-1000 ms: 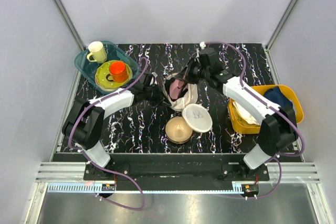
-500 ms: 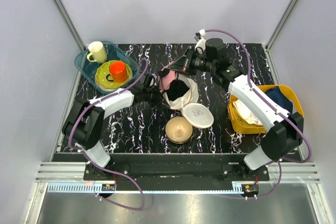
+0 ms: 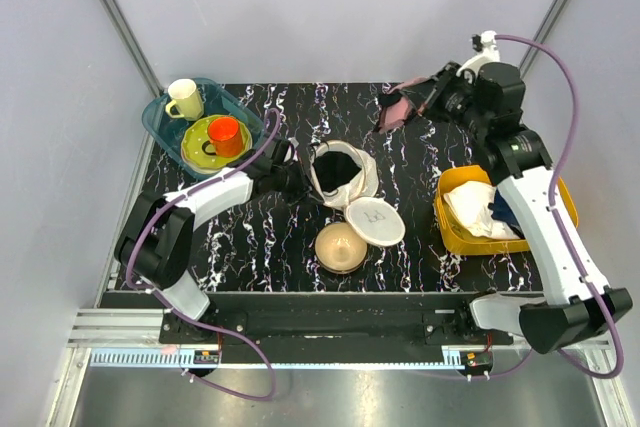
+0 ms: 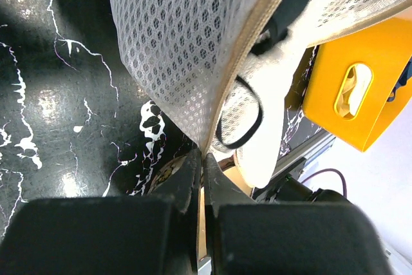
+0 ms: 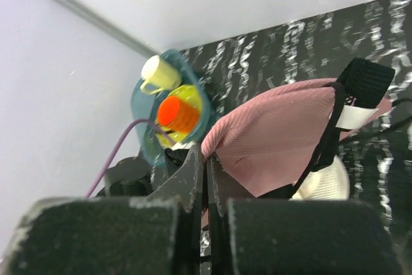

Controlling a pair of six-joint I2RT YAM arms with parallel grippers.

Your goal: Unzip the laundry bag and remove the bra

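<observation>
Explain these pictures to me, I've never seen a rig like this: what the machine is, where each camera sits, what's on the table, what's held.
Two robot arms are bolted at the near edge of a black table. The wide picture looks down from above; the other two come from wrist cameras. On the table: an open mesh bag, its lid lying by a bowl, a teal tray of cups, a yellow bin of cloths. The left gripper pinches the bag's edge. The right gripper holds the pink bra in the air, clear of the bag.
</observation>
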